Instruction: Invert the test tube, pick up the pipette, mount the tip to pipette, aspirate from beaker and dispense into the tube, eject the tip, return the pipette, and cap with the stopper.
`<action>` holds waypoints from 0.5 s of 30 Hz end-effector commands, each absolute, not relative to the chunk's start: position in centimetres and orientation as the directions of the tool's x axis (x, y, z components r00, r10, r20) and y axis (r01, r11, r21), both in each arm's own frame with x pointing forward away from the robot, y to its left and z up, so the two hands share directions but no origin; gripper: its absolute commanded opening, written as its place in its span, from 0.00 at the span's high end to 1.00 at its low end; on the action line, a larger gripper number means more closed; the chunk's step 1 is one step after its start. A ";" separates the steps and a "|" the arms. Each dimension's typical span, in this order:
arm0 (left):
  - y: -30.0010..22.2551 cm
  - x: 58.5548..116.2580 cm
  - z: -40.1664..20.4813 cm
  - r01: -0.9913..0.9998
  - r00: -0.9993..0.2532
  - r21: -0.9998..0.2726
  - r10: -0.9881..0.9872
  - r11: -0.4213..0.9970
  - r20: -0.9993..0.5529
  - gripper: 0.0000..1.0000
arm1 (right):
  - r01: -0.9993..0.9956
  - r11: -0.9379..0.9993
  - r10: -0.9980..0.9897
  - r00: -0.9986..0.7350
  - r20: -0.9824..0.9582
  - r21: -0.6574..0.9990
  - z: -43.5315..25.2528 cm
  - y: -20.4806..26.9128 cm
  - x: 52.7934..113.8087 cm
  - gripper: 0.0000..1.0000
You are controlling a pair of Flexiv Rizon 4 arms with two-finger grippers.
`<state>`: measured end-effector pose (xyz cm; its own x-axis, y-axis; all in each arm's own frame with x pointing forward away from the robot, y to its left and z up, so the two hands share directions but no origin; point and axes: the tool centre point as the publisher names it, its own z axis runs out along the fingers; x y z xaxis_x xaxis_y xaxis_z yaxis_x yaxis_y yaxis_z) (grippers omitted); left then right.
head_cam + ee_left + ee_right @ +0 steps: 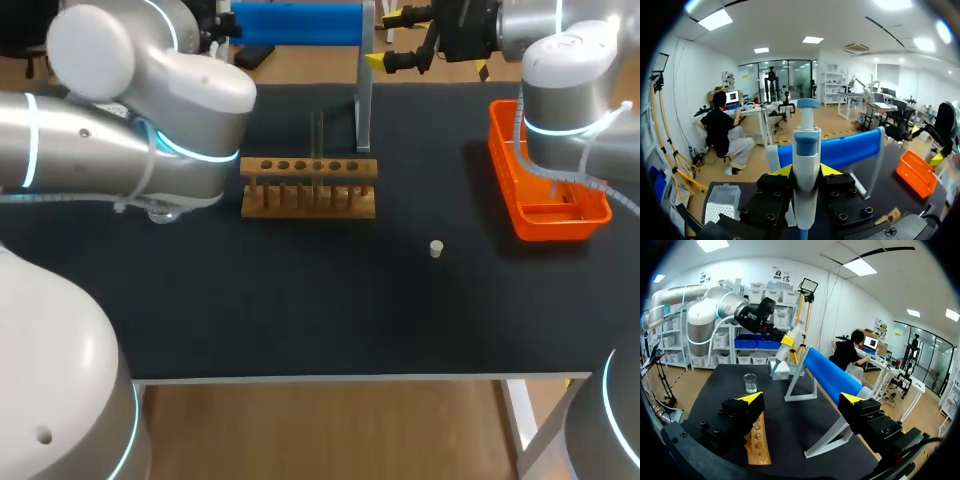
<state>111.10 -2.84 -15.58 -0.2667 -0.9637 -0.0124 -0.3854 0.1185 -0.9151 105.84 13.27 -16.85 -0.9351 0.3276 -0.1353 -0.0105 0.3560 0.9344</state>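
Observation:
My left gripper (805,171) is shut on the white and blue pipette (806,150), which stands upright between the yellow tips, in front of the blue pipette stand (845,150). The right wrist view shows that same pipette (789,342) held high above the white tip box (780,369). My right gripper (802,398) is open and empty, above the table's far side near the stand (300,22). A glass tube (318,140) stands in the wooden rack (308,185). The beaker (750,382) is beside the tip box. The small stopper (436,248) lies on the mat.
An orange tray (545,195) sits at the right edge under my right arm. My left arm's elbow (150,110) overhangs the table's left part and partly covers the beaker (165,210). The stand's metal legs (363,100) rise behind the rack.

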 end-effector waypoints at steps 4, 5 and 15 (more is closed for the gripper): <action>-3.6 112.6 -16.7 -0.387 -0.214 -0.914 -0.976 0.118 -0.035 1.00 | -0.009 0.357 0.325 -0.936 -0.134 0.934 -16.8 13.2 105.9 0.00; -3.6 112.7 -16.8 -0.390 -0.209 -0.913 -0.977 0.119 -0.037 1.00 | -0.009 0.357 0.325 -0.936 -0.134 0.934 -16.8 13.2 105.9 0.00; -3.8 114.5 -17.0 -0.401 -0.163 -0.910 -0.986 0.108 -0.045 1.00 | -0.009 0.357 0.325 -0.936 -0.134 0.934 -16.8 13.2 105.9 0.00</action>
